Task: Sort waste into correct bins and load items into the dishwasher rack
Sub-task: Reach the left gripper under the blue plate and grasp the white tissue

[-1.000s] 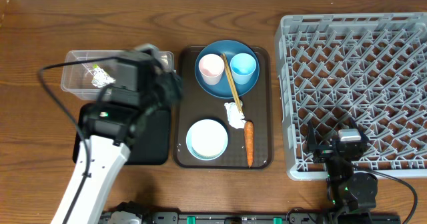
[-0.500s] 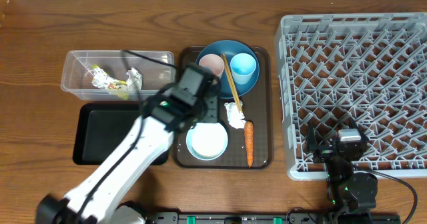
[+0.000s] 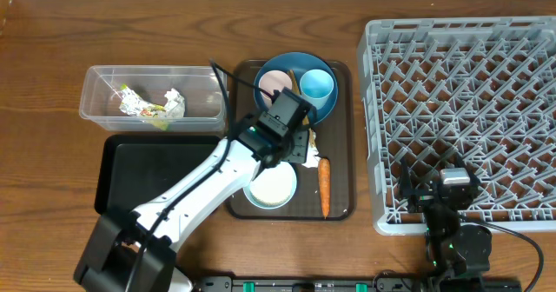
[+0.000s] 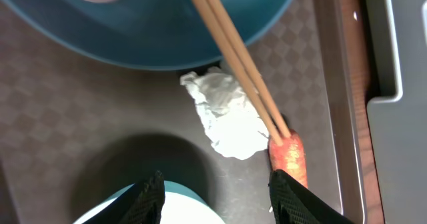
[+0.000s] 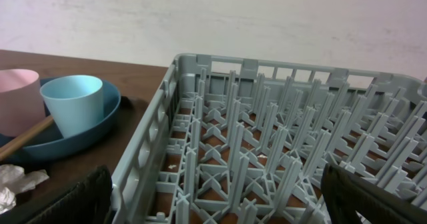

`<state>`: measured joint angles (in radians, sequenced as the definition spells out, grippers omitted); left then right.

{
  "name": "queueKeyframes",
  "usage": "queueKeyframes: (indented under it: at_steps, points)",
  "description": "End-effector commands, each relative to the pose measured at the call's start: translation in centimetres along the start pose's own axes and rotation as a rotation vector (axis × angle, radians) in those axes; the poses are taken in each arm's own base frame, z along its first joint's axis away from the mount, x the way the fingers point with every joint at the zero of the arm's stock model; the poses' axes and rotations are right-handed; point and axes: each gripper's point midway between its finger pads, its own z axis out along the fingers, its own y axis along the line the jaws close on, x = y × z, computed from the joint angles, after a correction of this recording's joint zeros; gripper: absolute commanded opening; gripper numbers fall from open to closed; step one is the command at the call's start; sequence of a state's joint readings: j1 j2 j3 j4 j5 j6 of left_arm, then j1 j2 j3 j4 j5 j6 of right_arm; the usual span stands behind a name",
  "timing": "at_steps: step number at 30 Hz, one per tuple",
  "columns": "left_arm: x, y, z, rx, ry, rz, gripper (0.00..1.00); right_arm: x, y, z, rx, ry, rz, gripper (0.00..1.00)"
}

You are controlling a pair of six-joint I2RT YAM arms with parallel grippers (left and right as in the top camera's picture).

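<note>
My left gripper is open and empty, low over the brown serving tray. Just ahead of its fingers lie a crumpled white paper wad and the orange carrot. The two wooden chopsticks run from the blue plate to the carrot's top. The plate holds a pink cup and a blue cup. The pale blue bowl sits under my left finger. My right gripper is open over the grey rack's front edge.
The clear tub at the back left holds the green-yellow wrapper and a paper wad. The black tray lies in front of it, with my left arm across its right end.
My left arm has swung right from the clear tub to the brown tray. A paper wad now shows in the tub. The right arm has not moved.
</note>
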<state>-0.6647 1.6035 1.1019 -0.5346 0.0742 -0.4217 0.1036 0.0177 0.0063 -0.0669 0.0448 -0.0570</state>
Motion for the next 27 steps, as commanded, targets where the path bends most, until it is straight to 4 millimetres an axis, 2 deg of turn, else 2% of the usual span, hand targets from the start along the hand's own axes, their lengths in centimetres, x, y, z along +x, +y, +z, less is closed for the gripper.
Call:
queueKeyframes:
  at_steps: [1,4,10,13,17,27]
  points:
    - [0.4,-0.2,0.9,-0.016,0.014,0.01,0.53,0.1,0.6,0.0,-0.021,0.002,-0.014,0.99]
    - [0.6,-0.3,1.6,-0.019,0.021,0.014,0.53,0.1,0.6,0.0,-0.02,0.002,-0.013,0.99]
    - [0.2,1.0,1.9,-0.092,-0.001,-0.004,0.52,0.1,0.6,0.0,-0.02,0.002,-0.013,0.99]
    - [0.3,1.0,1.9,-0.093,0.001,-0.008,0.46,0.1,0.6,0.0,-0.021,0.002,-0.013,0.99]
    - [0.4,1.1,2.1,-0.094,-0.001,-0.062,0.44,0.1,0.6,0.0,-0.021,0.002,-0.013,0.99]
    - [1.4,1.7,4.1,-0.123,0.037,-0.114,0.44,0.1,0.6,0.0,-0.021,0.002,-0.013,0.99]
